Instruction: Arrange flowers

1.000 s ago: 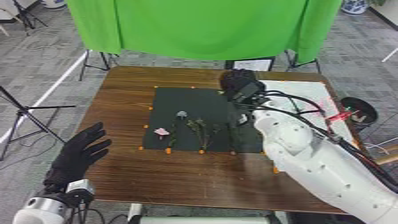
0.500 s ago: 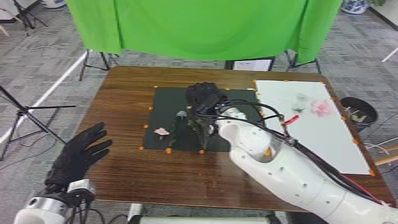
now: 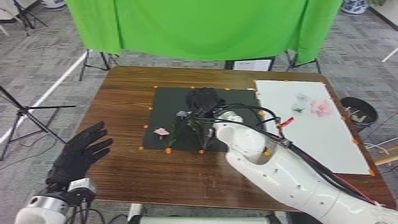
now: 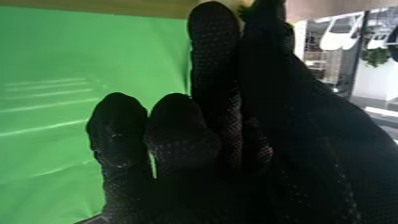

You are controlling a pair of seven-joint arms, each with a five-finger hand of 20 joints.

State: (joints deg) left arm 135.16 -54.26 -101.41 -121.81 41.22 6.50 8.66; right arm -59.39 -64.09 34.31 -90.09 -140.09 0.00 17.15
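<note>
My right hand (image 3: 205, 102) is over the upper middle of the dark mat (image 3: 238, 95), beside the small pale blue flower (image 3: 182, 114). Its fingers are closed together in the right wrist view, where the same hand (image 4: 191, 155) appears in its black glove. A pink flower (image 3: 161, 131) lies near the mat's left side, with green stems (image 3: 174, 135) next to it. Part of the greenery is hidden by my right wrist. On the white sheet (image 3: 315, 145) are a pink patch (image 3: 321, 107) and grey-green leaves (image 3: 299, 107). My left hand (image 3: 75, 157) is at the table's left edge, fingers straight.
A red part shows by the sheet's left edge, on the cables of my right arm. Orange markers dot the borders of mat and sheet. A black bin (image 3: 359, 111) stands right of the table (image 3: 169, 180); a green cloth (image 3: 209, 30) hangs behind it.
My right hand has swung left from the mat's upper right to its middle, then slightly nearer, uncovering the white sheet's marks. The left hand has stayed in place.
</note>
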